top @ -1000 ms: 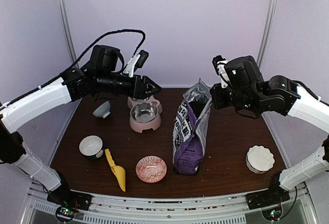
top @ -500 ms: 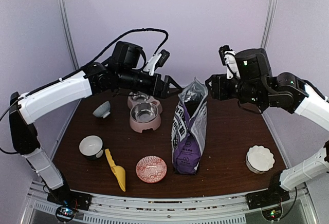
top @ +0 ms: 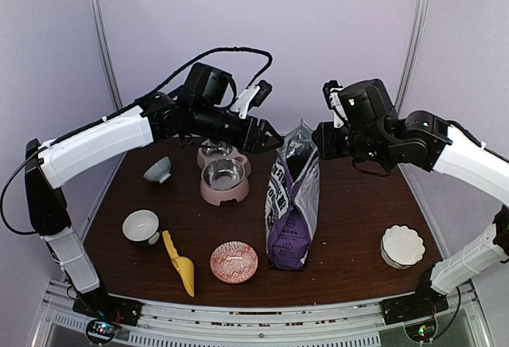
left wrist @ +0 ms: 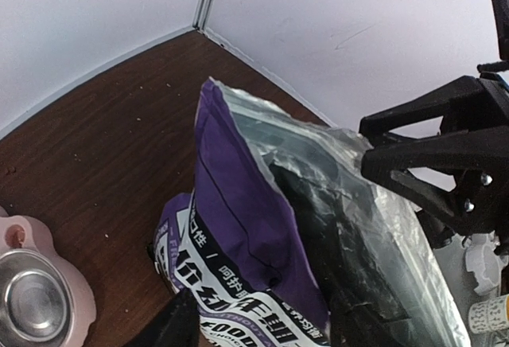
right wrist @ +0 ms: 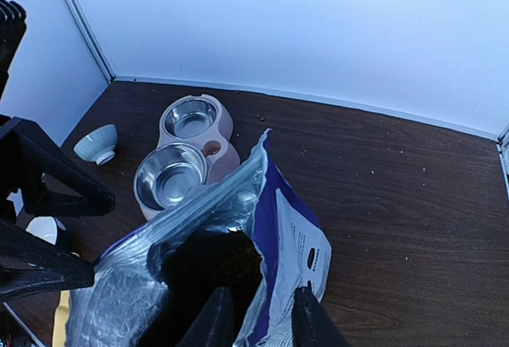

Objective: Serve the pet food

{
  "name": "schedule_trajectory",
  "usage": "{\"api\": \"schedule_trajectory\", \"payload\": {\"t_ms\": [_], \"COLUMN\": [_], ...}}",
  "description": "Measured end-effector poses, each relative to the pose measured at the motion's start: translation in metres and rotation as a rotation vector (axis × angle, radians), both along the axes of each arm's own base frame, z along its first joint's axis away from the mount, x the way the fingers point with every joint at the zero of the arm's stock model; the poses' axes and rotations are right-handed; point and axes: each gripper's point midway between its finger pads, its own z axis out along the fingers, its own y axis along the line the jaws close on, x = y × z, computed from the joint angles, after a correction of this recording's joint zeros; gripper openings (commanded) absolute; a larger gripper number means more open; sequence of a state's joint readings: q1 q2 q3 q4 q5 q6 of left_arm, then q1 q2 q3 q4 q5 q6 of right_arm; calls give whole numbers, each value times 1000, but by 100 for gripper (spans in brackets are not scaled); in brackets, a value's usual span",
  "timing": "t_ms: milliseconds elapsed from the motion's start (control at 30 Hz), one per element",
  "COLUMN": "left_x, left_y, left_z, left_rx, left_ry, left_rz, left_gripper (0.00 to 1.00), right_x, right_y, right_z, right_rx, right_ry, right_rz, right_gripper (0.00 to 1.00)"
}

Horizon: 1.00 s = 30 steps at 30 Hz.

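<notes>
The brown table (top: pixel 358 204) carries six items besides a large purple bag. A pink double feeder (top: pixel 208 196) with two steel bowls stands at the rear, left of centre. A small blue-grey bowl (top: pixel 157 169) sits to its left. Nearer the front edge, from left to right:
- a white cup-shaped bowl (top: pixel 141 226)
- a yellow scoop (top: pixel 180 264) lying flat just beside it
- a red patterned plate (top: pixel 234 262)

A white scalloped bowl (top: pixel 402 245) stands well apart at the right.

White arms (top: pixel 95 142), black joints (looped cable (top: pixel 231 51)).
</notes>
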<state>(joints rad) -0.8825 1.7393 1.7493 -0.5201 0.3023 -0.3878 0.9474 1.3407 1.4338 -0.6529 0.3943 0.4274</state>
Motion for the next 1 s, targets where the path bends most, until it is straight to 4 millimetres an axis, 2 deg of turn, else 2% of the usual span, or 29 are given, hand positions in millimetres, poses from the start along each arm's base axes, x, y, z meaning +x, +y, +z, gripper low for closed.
{"api": "schedule_trajectory", "payload": {"t_ms": [67,200,267,400,433,667,1000], "left_x": [-3,-7,-9,-13,-14,-13,2], "left_y": [-3,-8,-11,-15,-16,-13,13], "left_z": [0,-4,-6,-7,-7,-5,10], "left_rx": [0,1,1,-6,-10,5,160], "left_ry": [3,12,19,35,36,29,-93], "left_rz": [-16,-47,-62,-89,-96,-84,39], "left_gripper": [39,29,20,2,0,0,0], "right_x": [0,1,2,2,2,2,6], "right_y": [0,2,3,4,4,0,-29], "right_z": [1,-3,-3,-3,-3,-4,-7], "right_rx": [0,-5,-5,-6,-5,-20,-150], "right_ry": [0,8,11,13,14,17,29], "right_rz": [0,1,1,1,1,-7,-61], "right_gripper": [20,15,13,0,0,0,0]}}
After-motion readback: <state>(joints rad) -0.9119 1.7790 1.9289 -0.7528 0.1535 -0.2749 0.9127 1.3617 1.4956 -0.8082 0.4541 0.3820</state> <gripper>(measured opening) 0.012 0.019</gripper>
